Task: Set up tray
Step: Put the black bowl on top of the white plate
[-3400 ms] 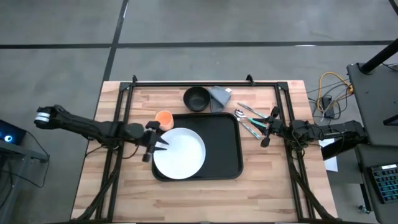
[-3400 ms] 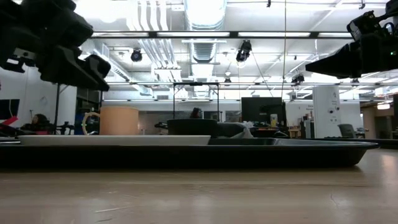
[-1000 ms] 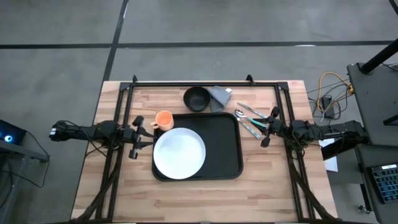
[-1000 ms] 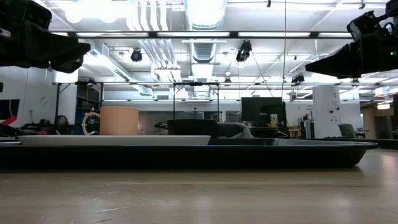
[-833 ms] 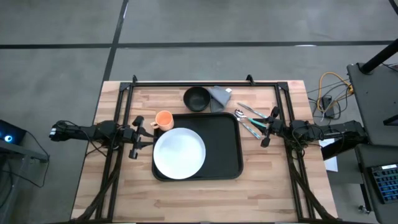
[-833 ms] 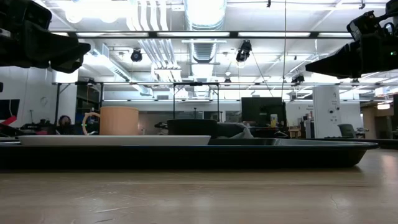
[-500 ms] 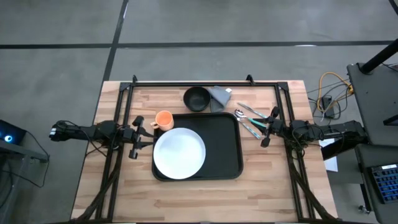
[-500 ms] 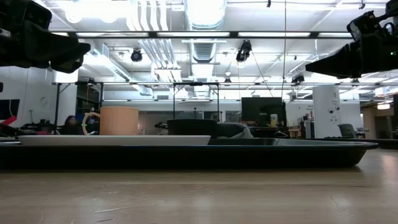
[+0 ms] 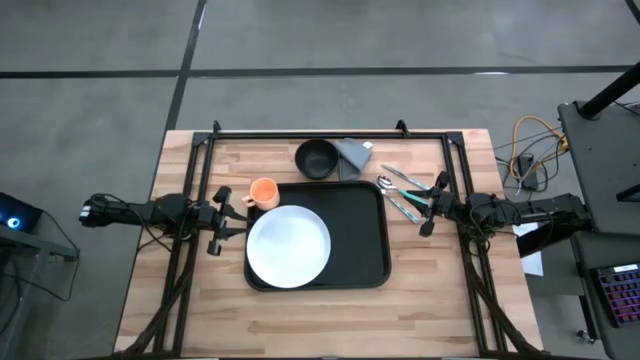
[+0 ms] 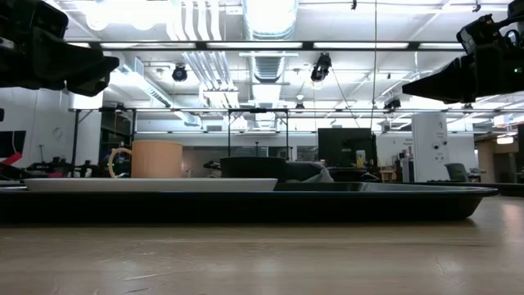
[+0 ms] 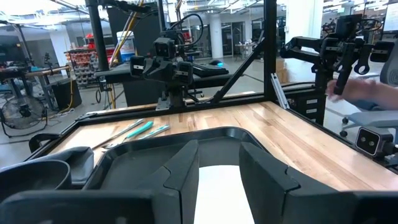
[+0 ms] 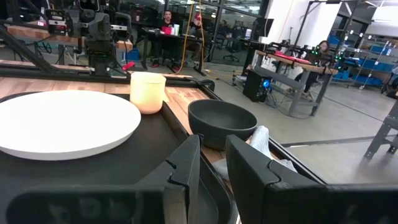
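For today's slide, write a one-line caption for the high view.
White plate and cup on the black tray; bowl and cutlery lie outside it, left pincer and right pincer flanking.

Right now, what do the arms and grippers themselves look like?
Both arms are dark and slim, with cables trailing along them. The left gripper and right gripper each have two matte black, blocky fingers. The left arm ends in a pale band at its outer end. No markings are visible.

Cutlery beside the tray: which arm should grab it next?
Right, probably. The right pincer hovers open right by the cutlery, off the tray; the left pincer sits beside the white plate.
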